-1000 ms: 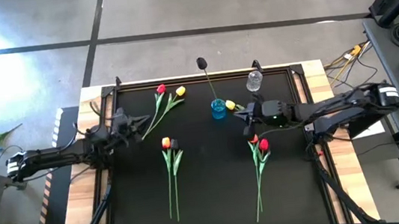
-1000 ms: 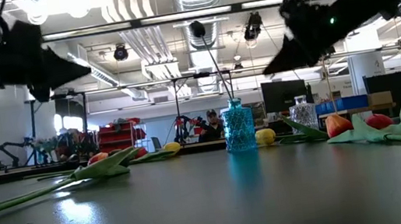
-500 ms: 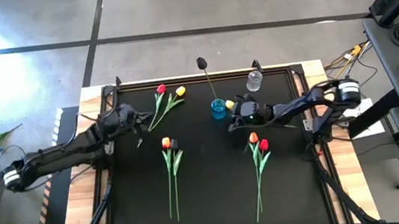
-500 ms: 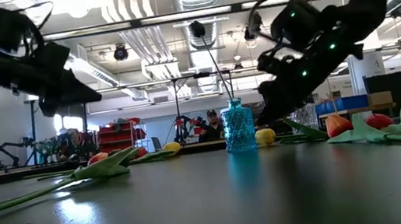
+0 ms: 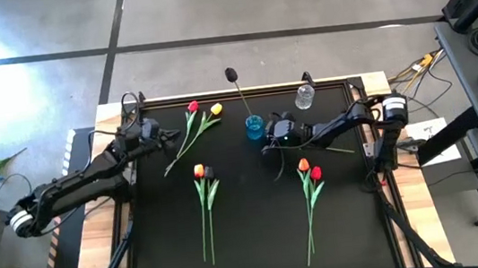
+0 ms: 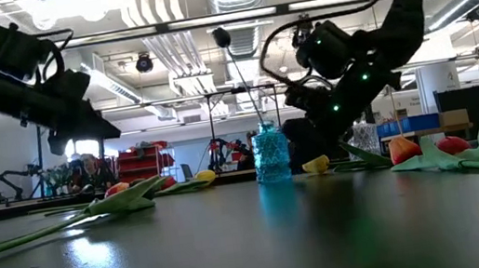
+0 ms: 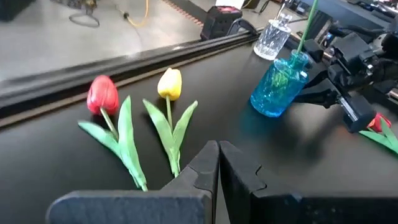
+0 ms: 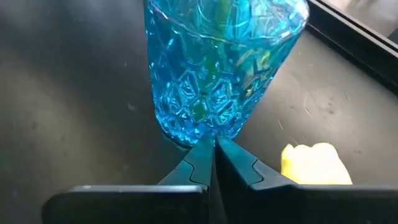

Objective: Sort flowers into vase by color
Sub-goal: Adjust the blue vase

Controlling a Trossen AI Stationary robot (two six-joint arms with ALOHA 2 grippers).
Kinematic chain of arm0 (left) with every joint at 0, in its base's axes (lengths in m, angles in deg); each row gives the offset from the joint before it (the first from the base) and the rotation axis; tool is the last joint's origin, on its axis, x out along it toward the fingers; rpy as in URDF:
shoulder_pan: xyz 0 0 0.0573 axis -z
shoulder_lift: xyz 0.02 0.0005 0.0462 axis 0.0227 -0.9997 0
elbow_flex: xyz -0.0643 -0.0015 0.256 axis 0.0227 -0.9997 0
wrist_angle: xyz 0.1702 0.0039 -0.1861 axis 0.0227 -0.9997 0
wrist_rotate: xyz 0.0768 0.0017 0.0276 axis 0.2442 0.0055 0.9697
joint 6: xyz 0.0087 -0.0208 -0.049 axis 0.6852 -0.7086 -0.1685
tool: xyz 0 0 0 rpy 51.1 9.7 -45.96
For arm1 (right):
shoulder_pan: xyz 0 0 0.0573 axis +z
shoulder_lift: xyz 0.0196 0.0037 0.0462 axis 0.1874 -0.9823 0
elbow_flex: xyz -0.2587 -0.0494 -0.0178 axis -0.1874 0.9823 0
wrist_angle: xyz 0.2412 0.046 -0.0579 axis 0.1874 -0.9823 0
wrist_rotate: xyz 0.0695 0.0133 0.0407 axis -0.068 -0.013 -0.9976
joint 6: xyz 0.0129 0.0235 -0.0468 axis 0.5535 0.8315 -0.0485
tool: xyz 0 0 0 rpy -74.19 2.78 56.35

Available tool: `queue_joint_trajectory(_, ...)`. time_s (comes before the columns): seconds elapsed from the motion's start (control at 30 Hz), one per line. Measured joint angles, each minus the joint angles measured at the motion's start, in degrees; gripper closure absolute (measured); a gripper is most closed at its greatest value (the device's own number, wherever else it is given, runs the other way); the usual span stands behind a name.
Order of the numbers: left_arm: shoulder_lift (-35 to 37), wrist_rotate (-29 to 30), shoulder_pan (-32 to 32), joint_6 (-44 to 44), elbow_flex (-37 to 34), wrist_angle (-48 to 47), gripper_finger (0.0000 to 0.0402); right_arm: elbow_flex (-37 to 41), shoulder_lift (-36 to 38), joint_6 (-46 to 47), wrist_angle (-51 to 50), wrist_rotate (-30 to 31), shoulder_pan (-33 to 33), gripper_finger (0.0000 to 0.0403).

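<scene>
Two closed grippers: left gripper [image 5: 164,141] hovers just short of the red and yellow tulips [image 7: 140,118], light, floppy, best pinched mid-stem; right gripper [image 8: 213,149] has its tips against the faceted blue glass vase [image 8: 214,68], slick and tippable, yellow tulip head [image 8: 314,165] beside it.

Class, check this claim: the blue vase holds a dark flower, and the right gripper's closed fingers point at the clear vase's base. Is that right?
Not quite. The right gripper has its closed fingers at the base of the blue vase, not the clear vase; the right wrist view shows it. The dark flower does stand in the blue vase.
</scene>
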Motion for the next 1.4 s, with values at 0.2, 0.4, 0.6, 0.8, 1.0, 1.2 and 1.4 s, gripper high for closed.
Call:
queue_joint_trajectory(0.2, -1.89, -0.15, 0.39, -1.29, -1.18, -2.94, 0.0402, -4.5, -4.98, -1.08, 0.01, -0.12, -0.29, 0.0391)
queue_joint_trajectory(0.4, -5.71, -0.26, 0.37, -0.74, -1.22, -4.58, 0.0401, -7.01, -7.36, -3.92, -0.03, -1.04, -0.43, 0.0391)
queue_joint_trajectory(0.6, -12.83, 2.41, 0.37, -0.43, 1.18, -4.57, 0.0358, -7.12, -4.92, -6.05, -0.88, -2.71, -0.4, 0.0391)
queue_joint_trajectory(0.8, -22.76, 5.42, 0.27, 0.7, 8.01, -3.82, 0.0288, -6.95, -2.05, -7.01, -4.51, -2.71, -0.29, 0.0391)
queue_joint_trajectory(1.0, -36.91, 5.51, -0.44, 2.36, 16.57, -4.83, 0.0257, -6.56, -1.02, -7.79, -4.86, -2.65, -0.27, 0.0391)
queue_joint_trajectory(1.2, -49.01, 6.24, -3.44, 2.19, 24.09, -5.78, 0.0258, -6.38, -1.0, -7.64, -4.86, -2.54, -0.27, 0.0391)
queue_joint_trajectory(1.4, -53.83, 8.16, -4.12, 3.99, 27.93, -8.34, 0.0281, -6.05, -1.0, -7.62, -4.93, -2.52, -0.27, 0.0391)
